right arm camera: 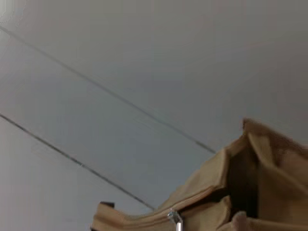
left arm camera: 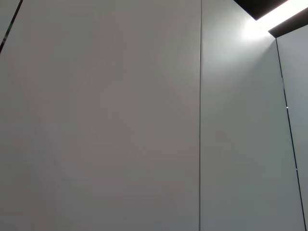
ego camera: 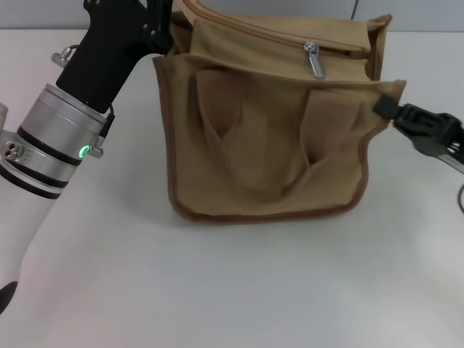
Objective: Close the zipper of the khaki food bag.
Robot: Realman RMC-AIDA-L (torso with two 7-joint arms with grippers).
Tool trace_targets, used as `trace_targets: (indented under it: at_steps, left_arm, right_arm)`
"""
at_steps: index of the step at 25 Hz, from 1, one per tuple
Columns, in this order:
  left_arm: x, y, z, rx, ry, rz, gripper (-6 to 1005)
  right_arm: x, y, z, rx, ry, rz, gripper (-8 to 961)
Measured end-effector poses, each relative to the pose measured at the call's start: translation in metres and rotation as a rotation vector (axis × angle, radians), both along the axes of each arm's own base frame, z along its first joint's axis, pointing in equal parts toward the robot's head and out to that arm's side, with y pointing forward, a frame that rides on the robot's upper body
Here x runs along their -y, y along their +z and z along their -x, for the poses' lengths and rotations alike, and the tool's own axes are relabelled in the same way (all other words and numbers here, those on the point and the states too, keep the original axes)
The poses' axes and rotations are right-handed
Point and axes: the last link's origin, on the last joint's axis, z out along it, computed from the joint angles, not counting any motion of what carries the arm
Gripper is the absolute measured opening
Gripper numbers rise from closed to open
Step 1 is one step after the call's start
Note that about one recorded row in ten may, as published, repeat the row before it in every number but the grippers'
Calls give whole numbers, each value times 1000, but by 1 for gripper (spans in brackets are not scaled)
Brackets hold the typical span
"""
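No brand, label or writing is showing anywhere. The khaki food bag point(ego camera: 268, 138) is standing on the white table point(ego camera: 217, 290), between the two claws. The right claw point(ego camera: 388, 106) is pinching the bag's near right top corner, its black tips clamped on the brown-piped edge. Left of it and farther back, the zipper point(ego camera: 290, 40) is running across the bag's top, its silver pull point(ego camera: 314, 59) hanging about mid-track. The left claw point(ego camera: 156, 29) is pressing against the bag's far left top corner; its tips are cut off, so I cannot tell their state. The left wrist view is showing only wall panels and a bright light strip.
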Motion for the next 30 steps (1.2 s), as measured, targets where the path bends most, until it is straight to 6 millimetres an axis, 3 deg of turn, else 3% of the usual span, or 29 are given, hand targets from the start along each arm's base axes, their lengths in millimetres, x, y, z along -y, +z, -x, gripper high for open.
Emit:
trace_targets:
  at_steps: [3, 6, 13, 19, 20, 27, 30]
  left_arm:
    - [-1, 0, 1, 1, 8, -2, 120]
    - [0, 1, 2, 2, 11, -1, 121]
    - [1, 0, -1, 12, 2, 7, 125]
    - [0, -2, -3, 10, -8, 14, 128]
    - [0, -2, -4, 10, -9, 15, 129]
    - [0, -3, -6, 12, -15, 19, 132]
    - [0, -5, -9, 4, -28, 27, 134]
  right_arm:
    - [8, 12, -13, -9, -37, -36, 2]
    - [12, 18, -14, -31, -25, -61, 2]
    - [20, 34, 14, -85, 214, -120, 21]
    - [5, 55, 29, -100, 301, -86, 43]
    - [-4, 59, 33, -62, 302, -85, 240]
    - [-30, 45, 45, 44, 282, -52, 483]
    - [-40, 30, 53, 90, 283, -11, 509]
